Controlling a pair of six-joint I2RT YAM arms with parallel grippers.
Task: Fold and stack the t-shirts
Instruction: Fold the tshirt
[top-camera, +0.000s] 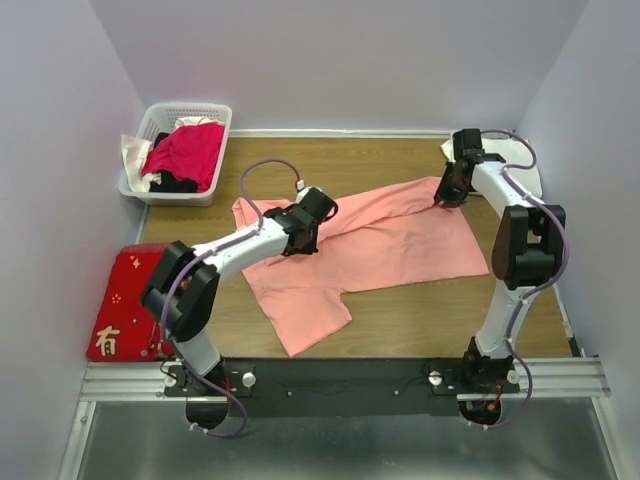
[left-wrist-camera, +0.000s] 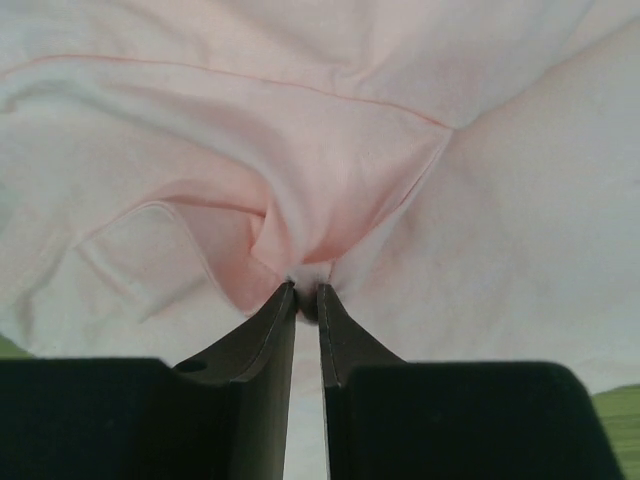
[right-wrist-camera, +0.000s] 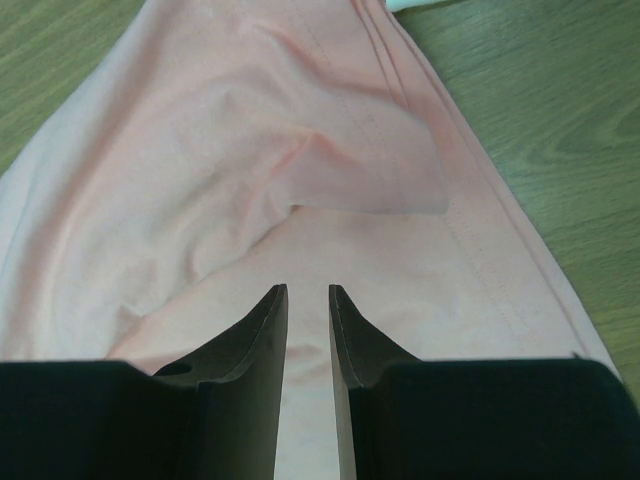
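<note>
Noted at near left a flat red cloth with gold characters (top-camera: 122, 300), beside the wooden table (top-camera: 430, 315). Found the salmon-pink t-shirt (top-camera: 390, 245) spread across mid-table, long axis left to right, one lobe trailing toward the near edge, surface rumpled rather than smooth. Observed left gripper (left-wrist-camera: 307, 292) down on the shirt's left part, jaws a narrow slit apart, a pucker of cloth gathered right at the tips; cannot tell whether clamped or let go. Observed right gripper (right-wrist-camera: 308, 290) over the shirt's far right corner by the stitched hem, jaws slightly parted, nothing between them. Recorded at far left a white basket (top-camera: 190, 107) holding a crimson garment (top-camera: 188, 152).
</note>
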